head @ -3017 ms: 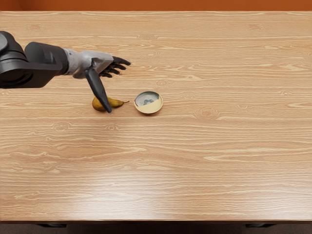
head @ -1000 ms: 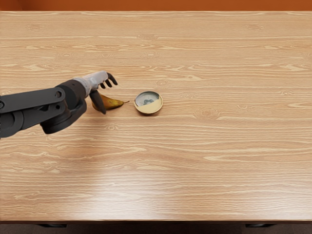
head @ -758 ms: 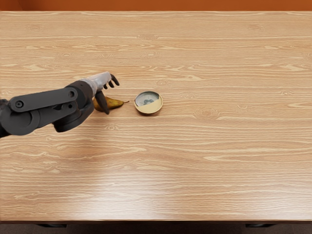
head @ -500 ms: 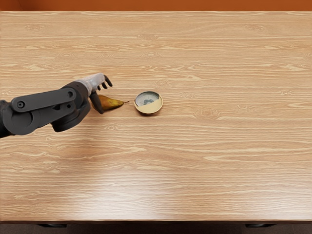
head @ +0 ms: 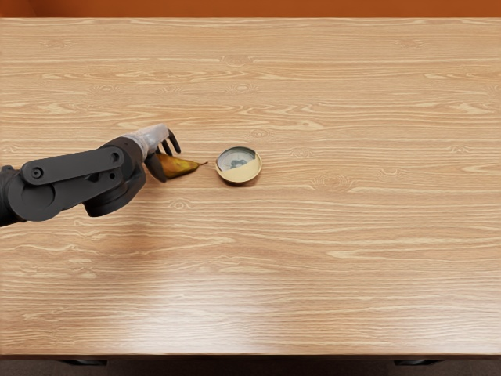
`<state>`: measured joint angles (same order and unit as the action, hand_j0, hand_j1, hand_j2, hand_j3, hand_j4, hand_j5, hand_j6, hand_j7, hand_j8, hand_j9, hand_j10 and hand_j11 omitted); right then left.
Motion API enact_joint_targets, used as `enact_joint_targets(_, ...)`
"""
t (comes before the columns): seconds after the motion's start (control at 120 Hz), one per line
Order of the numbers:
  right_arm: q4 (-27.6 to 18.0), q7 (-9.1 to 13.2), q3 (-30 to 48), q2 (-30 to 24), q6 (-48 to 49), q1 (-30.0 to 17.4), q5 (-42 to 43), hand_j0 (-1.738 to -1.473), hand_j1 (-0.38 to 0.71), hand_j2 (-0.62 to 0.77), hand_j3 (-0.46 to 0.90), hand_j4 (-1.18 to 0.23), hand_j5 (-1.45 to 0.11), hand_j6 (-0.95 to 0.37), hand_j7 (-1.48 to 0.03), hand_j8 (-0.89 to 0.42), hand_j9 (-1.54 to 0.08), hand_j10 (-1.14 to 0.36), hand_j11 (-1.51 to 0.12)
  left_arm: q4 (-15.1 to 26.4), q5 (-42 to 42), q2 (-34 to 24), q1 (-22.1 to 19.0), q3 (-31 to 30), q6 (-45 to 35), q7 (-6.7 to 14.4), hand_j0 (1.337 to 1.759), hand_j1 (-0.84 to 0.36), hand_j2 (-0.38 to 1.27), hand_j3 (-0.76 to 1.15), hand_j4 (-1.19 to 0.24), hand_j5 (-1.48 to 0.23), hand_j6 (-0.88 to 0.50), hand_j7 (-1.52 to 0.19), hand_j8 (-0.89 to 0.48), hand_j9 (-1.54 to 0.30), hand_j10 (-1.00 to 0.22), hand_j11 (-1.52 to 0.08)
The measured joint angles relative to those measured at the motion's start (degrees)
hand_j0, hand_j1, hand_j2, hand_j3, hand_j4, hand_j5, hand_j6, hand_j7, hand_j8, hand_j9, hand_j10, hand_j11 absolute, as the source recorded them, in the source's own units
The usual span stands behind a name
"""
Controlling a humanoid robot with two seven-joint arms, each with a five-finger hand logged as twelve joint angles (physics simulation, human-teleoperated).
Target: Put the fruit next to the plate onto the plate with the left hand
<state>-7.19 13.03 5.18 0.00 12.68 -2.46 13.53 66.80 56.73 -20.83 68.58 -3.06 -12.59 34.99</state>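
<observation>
A yellow-brown pear (head: pixel 180 165) lies on the table, its stem pointing right toward a small round plate (head: pixel 239 164) with a cream rim and dark marks inside. My left hand (head: pixel 162 155) reaches in from the left edge and sits at the pear's wide left end. Its dark fingers (head: pixel 171 143) curl down over the far side and the thumb (head: pixel 155 168) presses the near side, closing on the fruit. The hand hides the pear's wide end. The pear rests on the wood, a short gap away from the plate.
The wooden table (head: pixel 313 251) stretches wide on every side of the two objects. My dark forearm (head: pixel 70 178) lies low across the left part of the table. An orange wall runs behind the far edge.
The left hand has dropped from above the pear down to it. Its fingers went from spread to curled around the wide end. Pear and plate have stayed in place.
</observation>
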Motion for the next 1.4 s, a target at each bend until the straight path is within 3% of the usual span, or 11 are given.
enact_joint_targets(0.508,0.0,0.0,0.0,0.0,0.0,0.0,0.0,-1.658,-0.32,0.00,0.00,-0.02,-0.03,-0.02,-0.03,-0.02,-0.03,-0.02,-0.03,-0.2,0.4,0.7,-0.7,0.0,-0.2,0.0,1.650,-0.28,0.12,0.00,-0.59,-0.71,-0.44,-0.73,-0.43,-0.77,-0.57,-0.77)
enact_joint_targets(0.625,0.0,0.0,0.0,0.0,0.0,0.0,0.0,-1.658,-0.32,0.00,0.00,-0.02,-0.03,-0.02,-0.03,-0.02,-0.03,-0.02,-0.03,-1.1,0.7,1.8,-1.0,0.1,-0.3,0.0,1.649,-0.25,0.09,0.00,-0.62,-0.69,-0.50,-0.74,-0.43,-0.78,-0.57,-0.78)
enact_joint_targets(0.95,0.0,0.0,0.0,0.0,0.0,0.0,0.0,-1.658,-0.32,0.00,0.00,-0.02,-0.03,-0.02,-0.03,-0.02,-0.03,-0.02,-0.03,-2.0,-0.8,2.4,-1.1,0.5,-0.1,0.0,1.650,-0.23,0.15,0.00,-0.57,-0.81,-0.49,-0.82,-0.45,-0.85,-0.62,-0.85)
enact_joint_targets(1.225,0.0,0.0,0.0,0.0,0.0,0.0,0.0,-1.658,-0.32,0.00,0.00,-0.02,-0.03,-0.02,-0.03,-0.02,-0.03,-0.02,-0.03,-2.0,-5.9,1.2,-1.3,7.9,0.1,0.0,1.653,-0.31,0.28,0.00,-0.49,-0.90,-0.42,-0.87,-0.37,-0.89,-0.59,-0.89)
enact_joint_targets(1.4,0.0,0.0,0.0,0.0,0.0,0.0,0.0,-1.658,-0.32,0.00,0.00,-0.02,-0.03,-0.02,-0.03,-0.02,-0.03,-0.02,-0.03,-2.0,-7.4,1.7,-0.7,11.6,0.3,0.0,1.653,-0.29,0.24,0.00,-0.48,-0.92,-0.43,-0.88,-0.37,-0.89,-0.59,-0.90)
